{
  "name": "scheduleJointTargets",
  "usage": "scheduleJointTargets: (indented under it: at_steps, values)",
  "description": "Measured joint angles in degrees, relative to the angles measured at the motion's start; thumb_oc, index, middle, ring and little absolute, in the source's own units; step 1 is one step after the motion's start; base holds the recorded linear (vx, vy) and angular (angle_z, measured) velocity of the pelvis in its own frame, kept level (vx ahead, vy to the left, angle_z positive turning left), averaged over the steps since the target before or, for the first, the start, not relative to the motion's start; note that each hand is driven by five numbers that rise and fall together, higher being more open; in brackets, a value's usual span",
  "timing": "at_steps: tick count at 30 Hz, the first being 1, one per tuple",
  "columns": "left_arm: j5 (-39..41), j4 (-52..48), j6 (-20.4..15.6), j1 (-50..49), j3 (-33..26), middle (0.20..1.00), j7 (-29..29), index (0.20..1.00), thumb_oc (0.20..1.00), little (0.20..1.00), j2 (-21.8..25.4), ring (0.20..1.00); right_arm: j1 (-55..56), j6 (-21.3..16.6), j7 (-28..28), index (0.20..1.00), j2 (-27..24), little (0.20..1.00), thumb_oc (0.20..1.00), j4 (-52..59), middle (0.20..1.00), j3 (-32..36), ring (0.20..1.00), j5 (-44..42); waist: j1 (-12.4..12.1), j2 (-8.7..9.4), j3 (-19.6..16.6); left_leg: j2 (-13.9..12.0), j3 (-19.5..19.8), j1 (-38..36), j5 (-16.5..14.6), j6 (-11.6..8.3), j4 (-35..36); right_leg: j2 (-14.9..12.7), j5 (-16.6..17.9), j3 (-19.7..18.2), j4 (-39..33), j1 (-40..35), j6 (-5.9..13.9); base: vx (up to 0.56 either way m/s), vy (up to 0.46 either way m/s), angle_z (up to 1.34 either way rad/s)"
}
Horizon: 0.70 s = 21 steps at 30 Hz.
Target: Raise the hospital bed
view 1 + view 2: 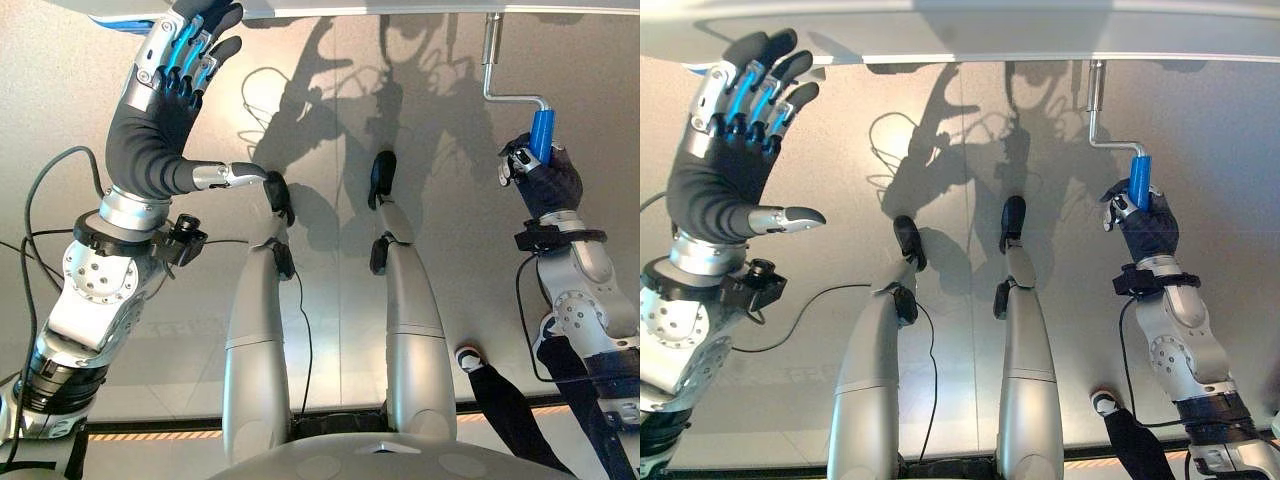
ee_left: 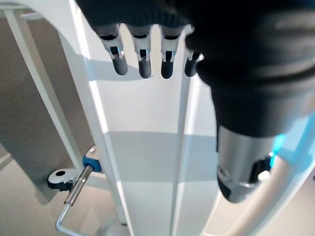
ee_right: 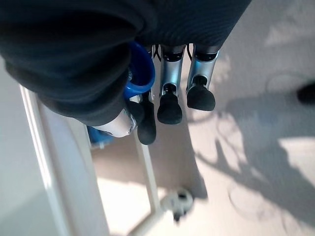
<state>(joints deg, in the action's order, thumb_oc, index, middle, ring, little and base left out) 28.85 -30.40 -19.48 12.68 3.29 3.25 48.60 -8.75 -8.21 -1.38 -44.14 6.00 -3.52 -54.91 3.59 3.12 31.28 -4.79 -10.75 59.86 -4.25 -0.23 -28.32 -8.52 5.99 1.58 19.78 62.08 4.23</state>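
A: What is the biggest thing here?

B: The hospital bed (image 1: 940,40). Its white frame runs along the far edge of both eye views, above the grey floor (image 1: 960,130). In the left wrist view you look along a white panel of the bed, with thin white bars of the frame beside it.

A: And where is the part for raising it?

B: It is the crank (image 1: 500,80), a bent metal rod that hangs down from the bed edge on the robot's right side. At its end is a blue handle (image 1: 542,133), which stands nearly upright. In the left wrist view I also see a bent metal rod going into a blue fitting low on the frame, but I cannot tell if it is the same crank.

A: Who holds the handle?

B: The right hand (image 1: 545,180). Its fingers and thumb are curled round the lower part of the blue handle. In the right wrist view the blue piece sits between the thumb and the dark fingertips.

A: What about the other hand?

B: The left hand (image 1: 725,160) is lifted near the bed edge on the robot's left side, well apart from the crank. Its fingers are straight and spread wide, the thumb sticks out to the side, and it holds nothing.

A: Anything small?

B: A person's shoe (image 1: 467,356) is on the floor, near the right arm.
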Motion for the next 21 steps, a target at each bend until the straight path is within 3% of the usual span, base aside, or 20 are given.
scheduleJointTargets:
  at_steps: [1,3,5,9,11,16,21]
  values:
    - [0.0,0.0,0.0,0.1,0.5,1.000,-0.1,1.000,1.000,1.000,0.7,1.000,-0.5,0.1,0.9,0.200,-3.9,0.200,0.200,0.2,0.200,-3.2,0.200,-2.2,0.1,0.00,0.0,0.0,0.1,-0.2,0.0,-0.02,-0.1,0.0,0.0,0.2,0.0,-0.3,-0.01,0.00,0.000,0.00]
    - [-0.1,0.3,0.0,0.4,1.9,1.000,-0.3,1.000,1.000,1.000,1.7,1.000,-1.5,0.4,1.2,0.200,-5.6,0.200,0.200,-0.2,0.200,-5.8,0.200,-3.6,0.1,0.00,0.0,-0.1,0.5,-0.4,0.0,-0.06,-0.1,0.1,0.0,0.6,0.0,-0.8,-0.06,0.01,-0.007,0.04]
    - [-0.2,0.6,0.1,1.6,4.5,1.000,-0.3,1.000,1.000,1.000,2.2,1.000,-6.0,0.9,1.5,0.200,-5.9,0.200,0.200,-0.4,0.200,-12.3,0.200,-5.6,-0.1,0.08,0.0,-0.1,0.7,-1.0,0.1,-0.07,-0.1,0.0,0.0,0.8,-0.1,-1.6,-0.08,0.00,-0.005,0.02]
    - [-1.1,1.7,-0.1,3.7,6.4,1.000,0.2,1.000,1.000,1.000,2.4,1.000,-11.4,1.4,1.6,0.200,-4.3,0.200,0.200,-2.3,0.200,-18.3,0.200,-6.6,-0.7,0.07,-0.1,-0.1,0.8,-1.5,0.4,-0.33,0.4,-0.1,-0.1,0.8,-0.1,-1.8,-0.32,0.00,0.000,0.00]
    - [-1.1,3.5,0.0,4.4,7.2,1.000,0.7,1.000,1.000,1.000,2.0,1.000,-15.5,1.0,1.5,0.200,-2.5,0.200,0.200,-5.4,0.200,-22.5,0.200,-6.5,0.0,0.22,-0.1,-0.2,1.0,-2.2,0.8,-0.63,1.0,0.1,-0.3,1.2,-0.1,-2.2,-0.52,0.00,0.000,0.00]
    - [-1.1,4.7,0.1,6.3,7.9,1.000,2.4,1.000,1.000,1.000,-1.0,1.000,-25.6,1.8,-0.7,0.200,4.5,0.200,0.200,-16.3,0.200,-30.6,0.200,-1.9,-2.0,0.14,-0.1,-1.1,1.7,-2.7,1.8,-1.95,2.4,0.9,-0.4,2.4,-0.1,-2.3,-1.93,0.00,0.000,0.00]
    - [-1.1,5.5,0.1,7.7,9.8,1.000,3.3,1.000,1.000,1.000,-3.2,1.000,-31.4,3.0,-3.7,0.200,11.8,0.200,0.200,-27.6,0.200,-31.4,0.200,4.7,-4.3,0.02,-0.1,-1.5,2.5,-3.1,3.1,-2.98,4.0,1.5,-0.6,3.2,0.0,-2.2,-3.13,0.01,0.018,0.02]
